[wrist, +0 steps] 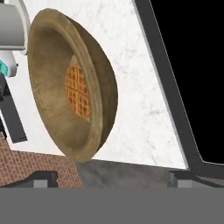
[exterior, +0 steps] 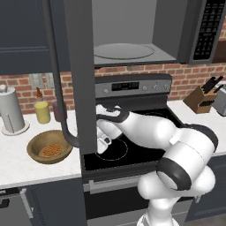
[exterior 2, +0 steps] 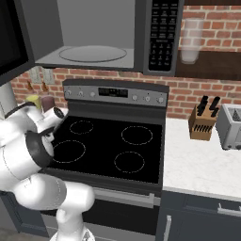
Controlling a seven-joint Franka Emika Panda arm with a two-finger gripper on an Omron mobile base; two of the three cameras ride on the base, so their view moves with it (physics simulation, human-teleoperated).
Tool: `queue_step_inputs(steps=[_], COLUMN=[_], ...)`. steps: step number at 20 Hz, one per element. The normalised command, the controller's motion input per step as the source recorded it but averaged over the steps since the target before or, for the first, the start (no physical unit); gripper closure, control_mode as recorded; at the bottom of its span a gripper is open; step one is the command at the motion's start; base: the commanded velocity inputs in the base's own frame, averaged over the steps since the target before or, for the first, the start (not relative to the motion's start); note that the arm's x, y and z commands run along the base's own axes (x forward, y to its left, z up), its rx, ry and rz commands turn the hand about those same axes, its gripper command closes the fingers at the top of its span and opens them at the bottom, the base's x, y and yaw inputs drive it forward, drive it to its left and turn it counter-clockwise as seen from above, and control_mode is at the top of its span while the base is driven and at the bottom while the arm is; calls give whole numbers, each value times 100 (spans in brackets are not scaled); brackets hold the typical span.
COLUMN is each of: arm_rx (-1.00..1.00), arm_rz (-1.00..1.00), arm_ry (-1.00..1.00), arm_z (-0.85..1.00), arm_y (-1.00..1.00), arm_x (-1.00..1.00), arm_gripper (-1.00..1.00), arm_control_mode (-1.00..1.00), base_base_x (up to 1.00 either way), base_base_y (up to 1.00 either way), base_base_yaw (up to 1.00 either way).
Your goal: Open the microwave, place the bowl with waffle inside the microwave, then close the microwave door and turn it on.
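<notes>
- Hanging wide open, the microwave door (exterior: pixel 79 70) swings out over the left edge of the stove (exterior 2: pixel 113 146), its long dark bar handle (exterior: pixel 57 88) curving down toward the table.
- The microwave (exterior 2: pixel 94 33) sits above the stove; its grey cavity is exposed, with the round turntable plate (exterior 2: pixel 92 53) lying flat on its floor.
- The black keypad strip (exterior 2: pixel 162 35) runs down the right side of the microwave.
- The bowl (exterior: pixel 49 146) rests on the white table (exterior: pixel 17 163) just left of the stove, below the end of the door handle.
- The waffle (exterior: pixel 50 151) lies flat inside the bowl, at its middle; the hand view shows its grid pattern against the wooden inner wall.
- The tool (wrist: pixel 111 180) has its two fingertips spread far apart, nothing between them; it is aimed at the bowl, with the stove's dark edge at one side, and it touches nothing.
- In the left base view the arm reaches from the lower right across the stove, its wrist partly hidden behind the door.
- A yellow jar (exterior: pixel 42 112) and a white paper-towel roll (exterior: pixel 11 110) stand on the table behind the bowl, left of the stove.
- A knife block (exterior 2: pixel 202 123) and a toaster (exterior 2: pixel 230 126) stand on the table right of the stove.
</notes>
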Motion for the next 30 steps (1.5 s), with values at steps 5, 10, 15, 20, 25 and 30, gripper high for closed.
queue_step_inputs(steps=[5, 10, 15, 20, 25, 30], arm_rx=[-5, -6, -6, -6, -5, -8], arm_rz=[0, 0, 0, 0, 0, 0], arm_ry=[0, 0, 0, 0, 0, 0], arm_z=[-17, -24, -31, -27, -21, -32], arm_y=[31, 23, 14, 24, 35, 31], arm_x=[50, 42, 29, 11, 0, 0], arm_gripper=[-100, -100, -100, -100, -100, 100], arm_control_mode=[-100, -100, -100, -100, -100, -100], base_base_x=[0, 0, 0, 0, 0, 0], base_base_y=[0, 0, 0, 0, 0, 0], base_base_yaw=[0, 0, 0, 0, 0, 0])
